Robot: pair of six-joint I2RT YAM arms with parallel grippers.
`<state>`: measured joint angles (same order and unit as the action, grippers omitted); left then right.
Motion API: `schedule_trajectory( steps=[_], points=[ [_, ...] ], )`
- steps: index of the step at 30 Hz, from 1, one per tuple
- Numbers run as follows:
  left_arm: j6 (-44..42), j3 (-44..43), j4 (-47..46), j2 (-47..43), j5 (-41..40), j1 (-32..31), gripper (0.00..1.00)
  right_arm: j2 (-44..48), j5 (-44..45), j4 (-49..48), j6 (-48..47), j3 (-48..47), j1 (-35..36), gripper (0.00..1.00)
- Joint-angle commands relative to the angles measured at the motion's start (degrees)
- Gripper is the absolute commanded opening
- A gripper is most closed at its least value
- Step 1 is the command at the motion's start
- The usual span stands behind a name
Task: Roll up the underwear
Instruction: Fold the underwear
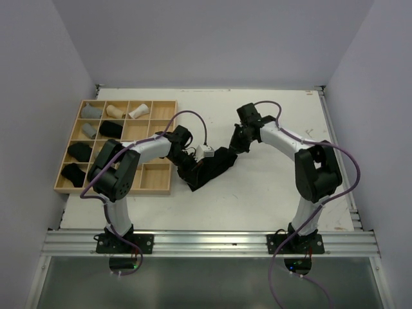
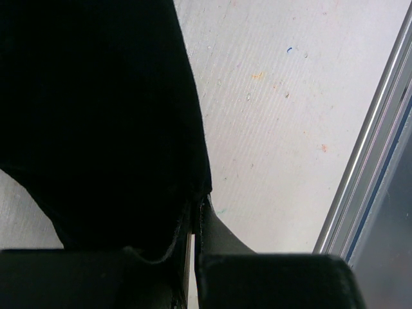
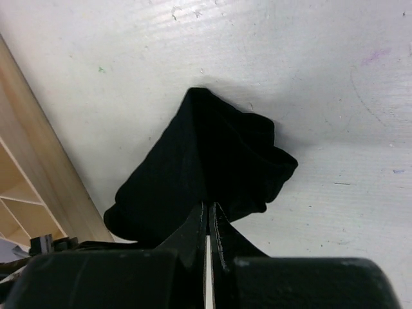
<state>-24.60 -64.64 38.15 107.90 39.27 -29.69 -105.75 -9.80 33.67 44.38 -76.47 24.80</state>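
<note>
A limp black underwear (image 1: 212, 168) lies on the white table just right of the tray, stretched between both grippers. My left gripper (image 1: 192, 172) is shut on its near-left end. In the left wrist view the black cloth (image 2: 96, 116) fills the left side, and the gripper (image 2: 196, 209) pinches its edge. My right gripper (image 1: 232, 152) is shut on the far-right end. The right wrist view shows the bunched cloth (image 3: 206, 154) with the gripper (image 3: 209, 209) closed into its near edge. Several rolled underwear, such as a white roll (image 1: 137, 111) and a black roll (image 1: 111, 129), sit in tray cells.
The wooden grid tray (image 1: 158, 190) stands at the table's left, its edge also in the right wrist view (image 3: 26, 148). A metal rail (image 2: 367, 161) runs along the table's near edge. White walls enclose the table on three sides.
</note>
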Motion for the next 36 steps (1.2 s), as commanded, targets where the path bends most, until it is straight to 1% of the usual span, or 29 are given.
schedule_trajectory(
  steps=[1,4,10,14,17,18,20,21,23,24,27,29,30,31,32,33,36],
  points=[
    [-3.17,5.23,0.61,6.01,-15.45,-0.28,0.04,4.24,1.81,-1.06,0.18,0.26,-0.45,0.0],
    [-3.09,5.14,0.7,6.1,-15.54,-0.28,0.05,5.56,1.89,-1.15,-0.61,0.97,-0.45,0.0],
    [-3.09,4.97,0.87,6.27,-15.54,-0.28,0.05,5.12,5.67,3.77,-3.68,2.37,-0.45,0.0],
    [-3.0,4.88,1.13,6.27,-15.54,-0.28,0.05,5.3,5.15,1.5,-5.36,5.8,-0.45,0.0],
    [-3.08,5.14,1.4,6.01,-15.71,-0.28,0.04,4.16,4.88,1.48,-6.41,6.68,-0.45,0.0],
    [-3.09,5.23,1.31,5.75,-15.71,-0.28,0.04,3.89,4.97,1.66,-6.59,6.86,-0.45,0.06],
    [-3.35,5.4,1.49,5.57,-15.8,-0.28,0.04,3.36,6.55,2.36,-7.29,6.6,-0.45,0.12],
    [-3.35,5.4,1.49,5.31,-15.8,-0.28,0.04,3.19,7.07,2.63,-7.55,6.16,-0.45,0.18],
    [-3.61,5.49,1.84,5.13,-15.54,-0.28,0.04,3.53,8.83,3.85,-8.6,4.31,-0.45,0.25],
    [-3.7,5.49,1.84,4.87,-15.45,-0.28,0.04,3.8,9.1,3.95,-8.87,3.61,-0.45,0.35],
    [-4.05,5.49,1.93,4.17,-15.1,-0.28,0.05,5.03,9.63,4.47,-9.75,0.71,-0.45,0.42],
    [-4.31,5.58,1.84,3.99,-14.92,-0.28,0.05,5.99,9.37,2.64,-9.75,-0.87,-0.45,0.42],
    [-4.4,5.67,1.84,3.81,-14.75,-0.28,0.06,7.39,7.28,1.5,-9.49,-0.96,-0.36,0.4],
    [-4.49,5.75,1.84,3.55,-14.48,-0.28,0.07,8.01,6.04,0.27,-8.97,-0.79,-0.28,0.39],
    [-4.67,6.02,1.75,3.37,-14.22,-0.28,0.08,8.54,4.63,-2.7,-7.92,-0.44,-0.19,0.35],
    [-4.75,6.28,1.66,2.85,-13.96,-0.28,0.08,8.98,2.44,-3.69,-7.12,0.08,0.25,0.34],
    [-4.84,7.42,1.14,1.97,-13.43,-0.28,0.08,8.81,-0.04,-9.13,-4.22,1.93,1.57,0.32]
  ],
)
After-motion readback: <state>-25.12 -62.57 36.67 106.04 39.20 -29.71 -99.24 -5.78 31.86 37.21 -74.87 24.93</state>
